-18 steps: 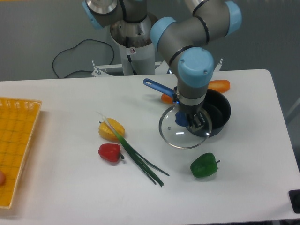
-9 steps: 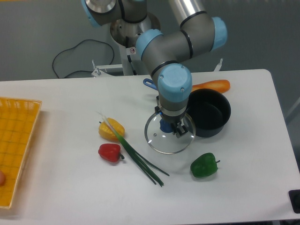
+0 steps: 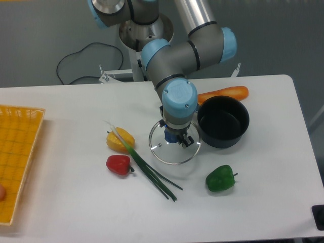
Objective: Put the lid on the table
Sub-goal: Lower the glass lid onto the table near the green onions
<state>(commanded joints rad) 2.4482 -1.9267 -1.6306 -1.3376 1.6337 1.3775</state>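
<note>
The round glass lid [image 3: 167,152] with a thin metal rim hangs level just left of the black pot [image 3: 223,121], low over the white table [image 3: 263,202]. My gripper [image 3: 175,138] points straight down and is shut on the lid's blue centre knob [image 3: 170,136]. I cannot tell whether the lid touches the tabletop. The pot stands open, and its blue handle is hidden behind my arm.
An orange carrot [image 3: 224,94] lies behind the pot. A green pepper [image 3: 220,178] lies in front of it. Green onions [image 3: 147,167], a yellow pepper [image 3: 120,139] and a red pepper [image 3: 118,164] lie left of the lid. A yellow mesh tray [image 3: 17,157] sits at the left edge.
My gripper has carried the lid leftward, from over the pot's front-left rim to a spot beside the pot, and it sits lower now.
</note>
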